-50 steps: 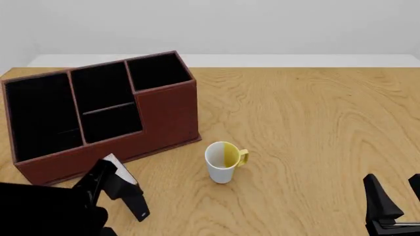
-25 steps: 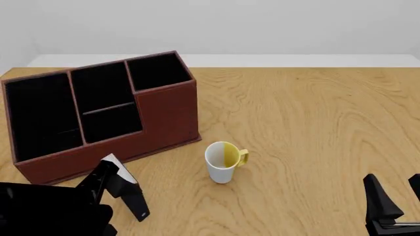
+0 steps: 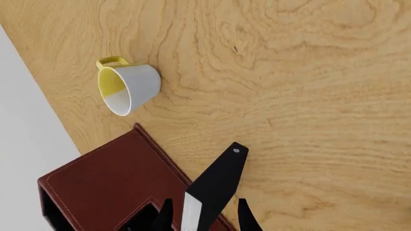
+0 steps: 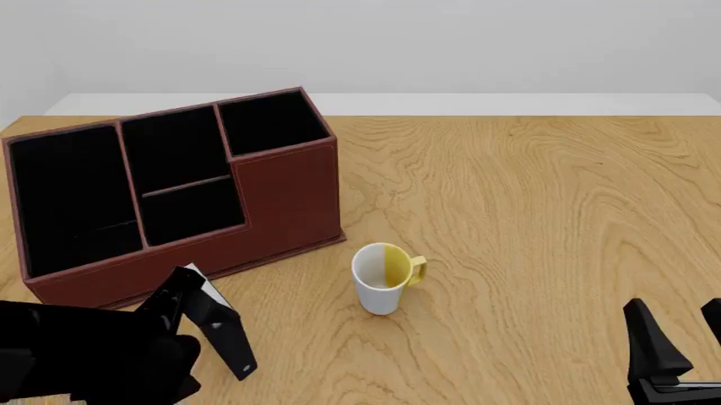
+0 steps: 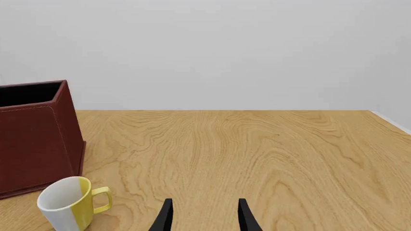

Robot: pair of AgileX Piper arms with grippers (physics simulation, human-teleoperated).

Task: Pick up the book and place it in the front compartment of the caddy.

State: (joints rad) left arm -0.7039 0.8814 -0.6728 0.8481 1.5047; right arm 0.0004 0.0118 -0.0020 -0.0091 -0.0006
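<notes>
Two arms work at our wooden table point(image 4: 541, 211), and neither one has anything in it yet. Our left gripper point(image 3: 200, 222) is open at the book point(image 4: 222, 333), not yet gripping it; the book sticks out past the fingertips, tilted, near the front left of the table. In the left wrist view we see its white page edge and the small white mark at its far end. The book is just in front of the caddy point(image 4: 287, 198), not in any compartment, and we cannot tell if it touches the table. The caddy stands at the back left, turned a little, its dark compartments empty. A white and yellow mug point(image 4: 383, 277) stands upright beside the caddy's right end. Our right gripper point(image 5: 201, 215) hovers low at the front right, its fingers apart and holding nothing.
</notes>
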